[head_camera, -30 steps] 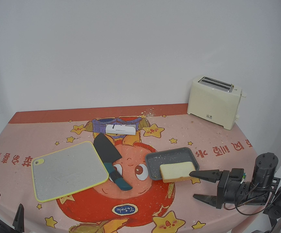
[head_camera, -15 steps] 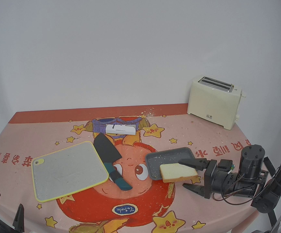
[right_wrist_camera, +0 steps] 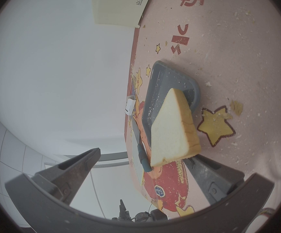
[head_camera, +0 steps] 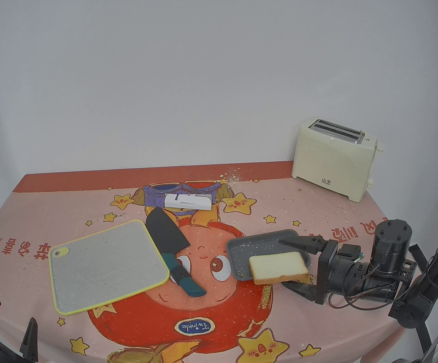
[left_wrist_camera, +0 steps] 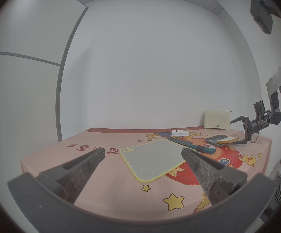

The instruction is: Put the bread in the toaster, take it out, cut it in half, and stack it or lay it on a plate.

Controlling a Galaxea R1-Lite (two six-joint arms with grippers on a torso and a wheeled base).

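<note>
**Right gripper open around the bread slice**

The bread slice [head_camera: 278,267] lies tilted on the near rim of the dark grey tray [head_camera: 246,248], overhanging it toward the right gripper [head_camera: 290,264]. That gripper is turned sideways with its jaws wide apart, one finger above the slice and one below. The toaster [head_camera: 336,157] stands at the far right corner. The left gripper [left_wrist_camera: 143,151], jaws spread and empty, hovers near the cutting board [head_camera: 105,265]. A knife [head_camera: 171,248] lies between the board and the tray.
</note>
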